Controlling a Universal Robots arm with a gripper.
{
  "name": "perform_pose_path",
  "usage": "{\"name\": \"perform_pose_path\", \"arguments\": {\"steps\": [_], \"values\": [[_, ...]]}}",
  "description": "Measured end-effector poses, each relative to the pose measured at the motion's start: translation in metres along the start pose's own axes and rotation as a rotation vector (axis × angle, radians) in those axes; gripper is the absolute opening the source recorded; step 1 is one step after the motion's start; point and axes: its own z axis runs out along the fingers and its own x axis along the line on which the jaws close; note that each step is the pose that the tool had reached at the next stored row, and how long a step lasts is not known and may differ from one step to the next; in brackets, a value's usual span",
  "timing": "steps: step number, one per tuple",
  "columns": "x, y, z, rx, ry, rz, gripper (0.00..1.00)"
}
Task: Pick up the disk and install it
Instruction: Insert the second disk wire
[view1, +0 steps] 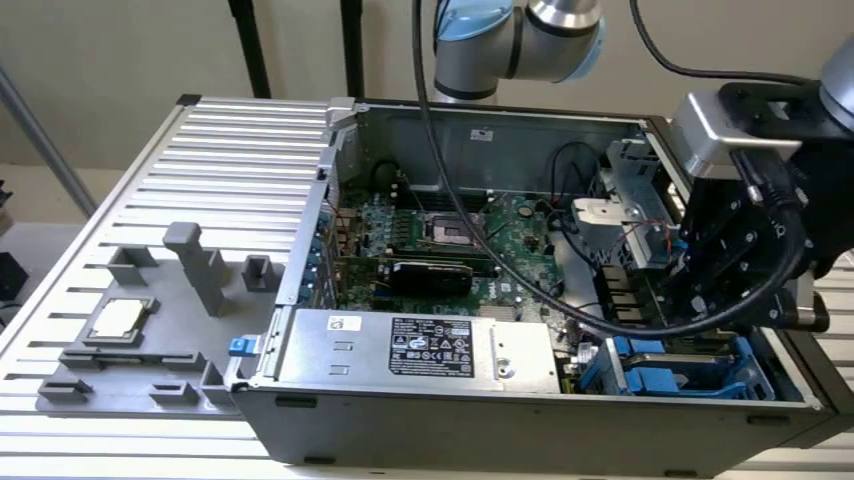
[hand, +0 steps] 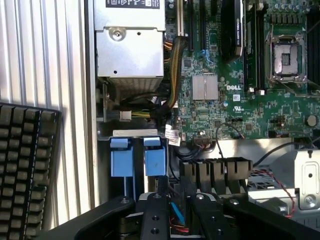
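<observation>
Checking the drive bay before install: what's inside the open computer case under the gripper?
Under the gripper, the computer case holds blue carrier tabs and black cables; the arm covers the bay beneath.

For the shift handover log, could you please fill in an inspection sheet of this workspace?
Surface: ribbed metal table under the computer case.
Job's things: disk, not in the gripper; the open case's blue drive bay.
Clutter: chip in a grey tray; keyboard beside the case.
Grippers: gripper, jaws part open, empty.
Cables: black cable draped across the open case.
Surroundings: plain wall, black poles.
</observation>
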Motion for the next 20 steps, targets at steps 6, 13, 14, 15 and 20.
{"name": "perform_pose_path", "arguments": {"steps": [6,13,14,15,20], "values": [[-0.012,-0.0003,-0.0238,0.0001,0.0019,0.0,0.25],[-0.017,-0.0132,-0.0239,0.0001,0.0016,0.0,0.25],[-0.018,-0.014,-0.0234,0.0001,0.0017,0.0,0.25],[-0.019,-0.0146,-0.0229,0.0001,0.0017,0.0,0.25],[-0.023,-0.016,-0.0204,0.0002,0.0021,0.0,0.26]]}}
